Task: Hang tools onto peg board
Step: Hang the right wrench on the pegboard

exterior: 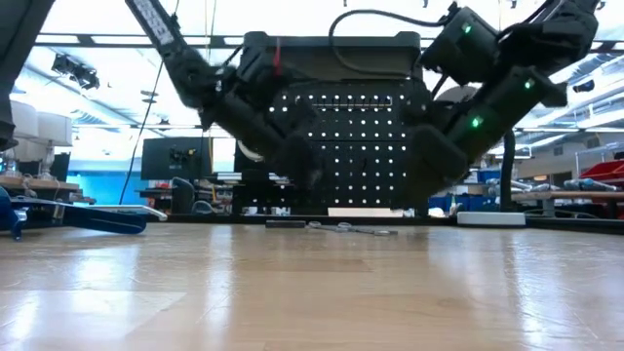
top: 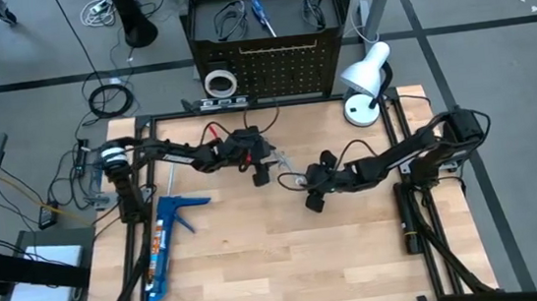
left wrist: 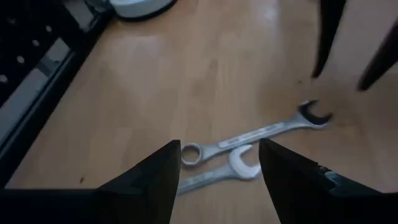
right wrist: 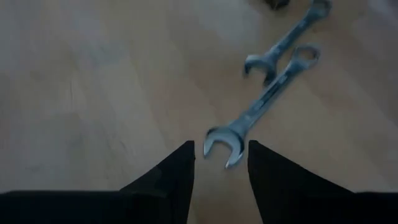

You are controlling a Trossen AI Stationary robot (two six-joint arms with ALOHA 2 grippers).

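Because two wrenches (left wrist: pixel 249 140) lie side by side on the table (top: pixel 259 260), both are approached by the open, empty left gripper (left wrist: pixel 217 168) and right gripper (right wrist: pixel 221 165); the peg board (top: pixel 285 70) is reserved for hanging.

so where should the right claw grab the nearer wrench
Probably the bare mid-shaft of the wrench, coming straight down with the fingers either side. It lies flat on the table, its open end toward the right claw, and the second wrench crowds its ring end.
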